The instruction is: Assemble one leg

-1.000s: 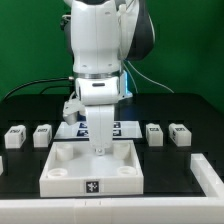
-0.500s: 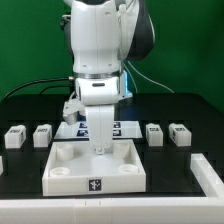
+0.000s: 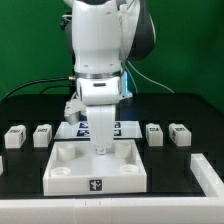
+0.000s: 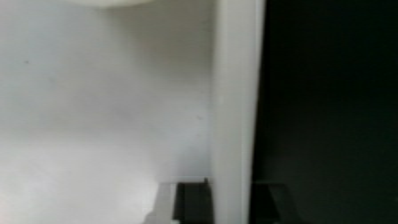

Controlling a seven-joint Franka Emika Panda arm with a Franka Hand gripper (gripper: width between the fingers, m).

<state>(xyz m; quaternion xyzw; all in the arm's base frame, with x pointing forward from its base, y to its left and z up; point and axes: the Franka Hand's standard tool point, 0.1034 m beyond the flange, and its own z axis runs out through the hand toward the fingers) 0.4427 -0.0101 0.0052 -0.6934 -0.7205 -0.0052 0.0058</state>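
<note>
Four legs stand on the black table: two on the exterior view's left (image 3: 14,137) (image 3: 42,134) and two on its right (image 3: 154,133) (image 3: 179,133), each a small white block with a tag. The large flat white board (image 3: 70,172) with round corner sockets lies in the middle. My gripper (image 3: 101,150) points straight down at the board's back edge, away from every leg. In the wrist view the gripper (image 4: 231,196) has a dark finger (image 4: 192,205) on each side of the board's thin white edge (image 4: 237,100), closed on it.
The marker board (image 3: 127,127) lies in front of the arm's base. A white piece (image 3: 208,176) sits at the table's front right corner. A cable hangs down on the arm's right side.
The large white board has shifted slightly toward the exterior view's right with the gripper on it. The legs have not moved.
</note>
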